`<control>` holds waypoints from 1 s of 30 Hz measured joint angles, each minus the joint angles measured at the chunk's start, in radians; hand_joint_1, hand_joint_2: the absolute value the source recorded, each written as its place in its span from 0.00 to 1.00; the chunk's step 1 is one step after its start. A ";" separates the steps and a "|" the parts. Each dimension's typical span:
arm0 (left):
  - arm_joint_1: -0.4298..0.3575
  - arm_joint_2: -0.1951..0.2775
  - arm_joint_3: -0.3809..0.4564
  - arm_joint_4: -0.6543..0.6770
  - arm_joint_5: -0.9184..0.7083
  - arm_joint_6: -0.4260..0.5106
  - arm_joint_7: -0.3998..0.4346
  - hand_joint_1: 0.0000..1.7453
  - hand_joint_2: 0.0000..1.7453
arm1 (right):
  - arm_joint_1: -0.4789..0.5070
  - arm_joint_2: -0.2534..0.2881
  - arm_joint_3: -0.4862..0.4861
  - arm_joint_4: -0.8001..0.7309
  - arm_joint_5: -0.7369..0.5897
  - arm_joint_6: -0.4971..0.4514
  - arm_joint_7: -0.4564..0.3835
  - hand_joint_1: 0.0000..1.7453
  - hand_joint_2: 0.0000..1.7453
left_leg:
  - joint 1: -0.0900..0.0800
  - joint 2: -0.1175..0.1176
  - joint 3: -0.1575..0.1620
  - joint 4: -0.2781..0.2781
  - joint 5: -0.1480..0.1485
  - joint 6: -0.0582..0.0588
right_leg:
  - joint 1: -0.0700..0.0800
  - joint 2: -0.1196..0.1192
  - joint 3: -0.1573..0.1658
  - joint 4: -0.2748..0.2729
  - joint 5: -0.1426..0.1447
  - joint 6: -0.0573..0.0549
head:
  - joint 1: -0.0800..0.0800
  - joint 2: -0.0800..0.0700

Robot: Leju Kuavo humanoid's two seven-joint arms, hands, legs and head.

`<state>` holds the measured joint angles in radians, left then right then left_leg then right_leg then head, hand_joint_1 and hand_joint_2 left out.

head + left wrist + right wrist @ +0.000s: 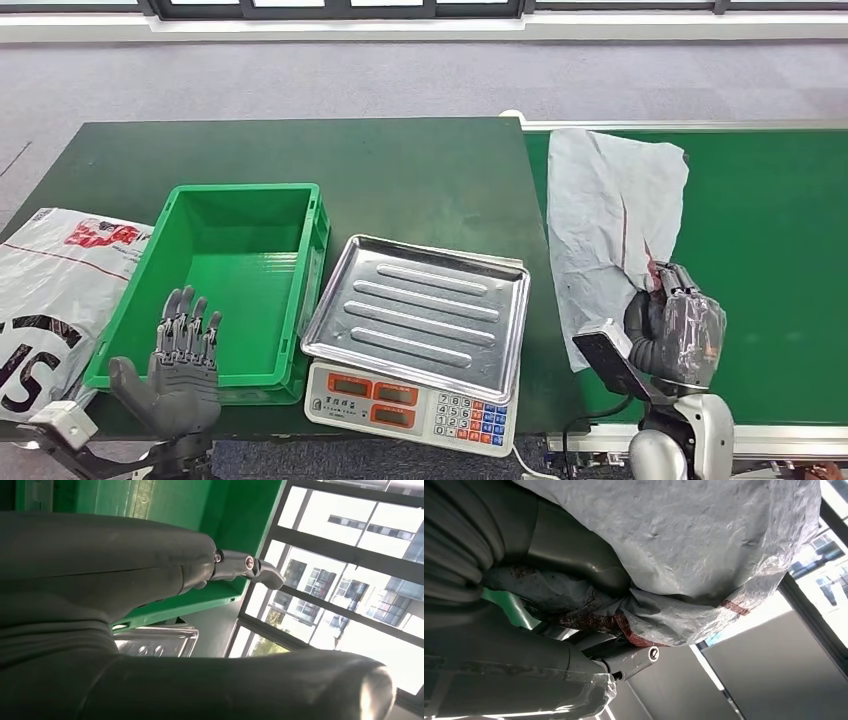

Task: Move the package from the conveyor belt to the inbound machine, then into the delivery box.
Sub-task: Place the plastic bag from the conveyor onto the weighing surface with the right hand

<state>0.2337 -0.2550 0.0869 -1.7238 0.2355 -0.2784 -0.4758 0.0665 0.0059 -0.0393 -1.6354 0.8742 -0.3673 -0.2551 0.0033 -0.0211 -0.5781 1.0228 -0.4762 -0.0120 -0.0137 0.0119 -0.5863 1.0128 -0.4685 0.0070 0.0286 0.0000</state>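
So the package [610, 215], a flat grey poly mailer, is held up above the green conveyor belt [770, 260] on the right, its left edge right along the seam with the dark table [420, 170]. It's crumpled toward its near right corner, and that makes sense, because the right hand [680, 325] has bunched that corner up. In the right wrist view the thumb and fingers [574, 570] are closed onto a gathered fold of the plastic with the red stripe squeezed between them, so I'd call that a pinch grip on the bag, not just a touch. The rest of the bag looks clear of the belt, so my guess is the lift has already started.

Just left of the belt sits the scale [420, 335] with its steel tray, which I take to be the inbound machine, placed right next door so the bag only needs a short carry across. Left of that is the green bin [300, 290], presumably the delivery box.

The left hand [180, 365] hovers at the near edge of the bin, fingers up and close together, holding nothing. Probably just parked there waiting. Another printed bag [55, 290] lies at the far left.
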 joint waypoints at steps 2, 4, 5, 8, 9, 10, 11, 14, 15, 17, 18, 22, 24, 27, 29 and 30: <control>-0.003 0.001 -0.001 0.006 0.000 0.001 0.000 0.00 0.00 | -0.009 0.000 0.010 0.000 -0.019 -0.006 -0.030 1.00 1.00 | 0.000 -0.001 0.000 0.000 0.000 0.000 | 0.000 0.000 0.000 0.000 0.000 0.000 | 0.000 0.000; -0.013 0.003 -0.007 0.015 -0.004 0.000 0.000 0.00 0.00 | -0.032 0.005 0.028 0.001 -0.060 -0.005 -0.092 1.00 1.00 | 0.000 0.000 -0.001 0.000 0.000 0.000 | 0.000 0.000 0.000 0.000 0.001 0.000 | 0.000 0.000; -0.021 0.005 -0.014 0.023 -0.005 0.000 0.000 0.00 0.00 | -0.052 0.011 0.043 0.006 -0.084 0.004 -0.123 1.00 1.00 | 0.000 0.001 -0.001 0.000 0.000 0.000 | 0.000 0.001 0.000 0.000 0.001 0.000 | 0.000 0.000; -0.059 0.013 -0.042 0.057 -0.007 0.002 0.000 0.00 0.00 | -0.139 0.044 0.107 0.071 -0.165 0.064 -0.184 1.00 1.00 | 0.000 0.004 0.002 0.000 0.001 -0.001 | 0.000 0.005 0.000 0.000 0.002 -0.001 | 0.000 0.000; -0.074 0.016 -0.052 0.070 -0.008 0.005 0.000 0.00 0.00 | -0.170 0.059 0.128 0.112 -0.194 0.080 -0.205 1.00 1.00 | 0.001 0.004 0.002 0.000 0.002 -0.001 | 0.001 0.005 0.000 0.000 0.003 -0.001 | 0.000 0.000; -0.087 0.019 -0.062 0.082 -0.009 0.009 0.000 0.00 0.00 | -0.198 0.074 0.147 0.155 -0.220 0.092 -0.227 1.00 1.00 | 0.001 0.004 0.002 0.000 0.003 -0.001 | 0.001 0.005 0.000 0.000 0.003 -0.001 | 0.000 0.000; -0.098 0.022 -0.072 0.091 -0.011 0.014 0.000 0.00 0.00 | -0.222 0.089 0.163 0.194 -0.238 0.097 -0.247 1.00 1.00 | 0.001 0.003 0.002 0.000 0.003 -0.002 | 0.001 0.004 0.000 0.000 0.003 -0.001 | 0.000 0.000; -0.119 0.028 -0.089 0.110 -0.019 0.024 0.000 0.00 0.00 | -0.264 0.124 0.202 0.270 -0.248 0.098 -0.273 1.00 1.00 | 0.001 0.002 0.001 0.000 0.004 -0.002 | 0.001 0.004 0.000 0.001 0.004 -0.002 | 0.000 0.000; -0.125 0.029 -0.093 0.114 -0.019 0.025 0.000 0.00 0.00 | -0.272 0.132 0.212 0.286 -0.247 0.098 -0.273 1.00 1.00 | 0.001 0.002 0.001 0.000 0.004 -0.002 | 0.001 0.004 0.000 0.001 0.004 -0.002 | 0.000 0.000; -0.132 0.031 -0.099 0.122 -0.020 0.027 -0.001 0.00 0.00 | -0.282 0.143 0.227 0.307 -0.247 0.099 -0.270 1.00 1.00 | 0.001 0.002 0.001 0.000 0.004 -0.002 | 0.001 0.004 0.000 0.001 0.004 -0.002 | 0.000 0.000; -0.135 0.031 -0.100 0.125 -0.020 0.027 -0.001 0.00 0.00 | -0.286 0.147 0.233 0.314 -0.247 0.101 -0.268 1.00 1.00 | 0.001 0.001 0.000 0.000 0.004 -0.002 | 0.001 0.004 0.000 0.001 0.004 -0.002 | 0.000 0.000; -0.139 0.033 -0.102 0.135 -0.019 0.033 -0.003 0.00 0.00 | -0.297 0.158 0.255 0.335 -0.240 0.124 -0.252 1.00 1.00 | 0.001 0.002 -0.001 0.000 0.004 -0.002 | 0.001 0.004 -0.002 0.001 0.004 -0.002 | 0.000 0.000; -0.141 0.033 -0.102 0.139 -0.019 0.043 -0.003 0.00 0.00 | -0.302 0.165 0.269 0.350 -0.233 0.143 -0.237 1.00 1.00 | 0.001 0.002 -0.001 0.000 0.004 -0.002 | 0.001 0.004 -0.002 0.001 0.004 -0.002 | 0.000 0.000; -0.147 0.034 -0.104 0.147 -0.022 0.063 -0.004 0.00 0.00 | -0.317 0.172 0.291 0.394 -0.223 0.170 -0.215 1.00 1.00 | 0.001 0.002 -0.001 0.000 0.004 -0.002 | 0.001 0.004 -0.002 0.001 0.004 -0.002 | 0.000 0.000; -0.151 0.035 -0.108 0.153 -0.032 0.084 -0.010 0.00 0.00 | -0.331 0.176 0.304 0.438 -0.217 0.186 -0.203 1.00 1.00 | 0.001 0.002 -0.001 0.000 0.004 -0.002 | 0.001 0.004 -0.002 0.001 0.004 -0.002 | 0.000 0.000; -0.152 0.036 -0.111 0.154 -0.038 0.096 -0.012 0.00 0.00 | -0.337 0.179 0.309 0.462 -0.214 0.194 -0.196 1.00 1.00 | 0.001 0.002 -0.001 0.000 0.004 -0.002 | 0.001 0.004 -0.002 0.001 0.004 -0.002 | 0.000 0.000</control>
<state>0.0815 -0.2193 -0.0238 -1.5694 0.1977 -0.1824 -0.4882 -0.2708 0.1845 0.2700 -1.1730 0.6607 -0.1735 -0.4515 0.0043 -0.0194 -0.5788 1.0224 -0.4720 -0.0144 -0.0126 0.0156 -0.5882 1.0133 -0.4645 0.0053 0.0286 0.0000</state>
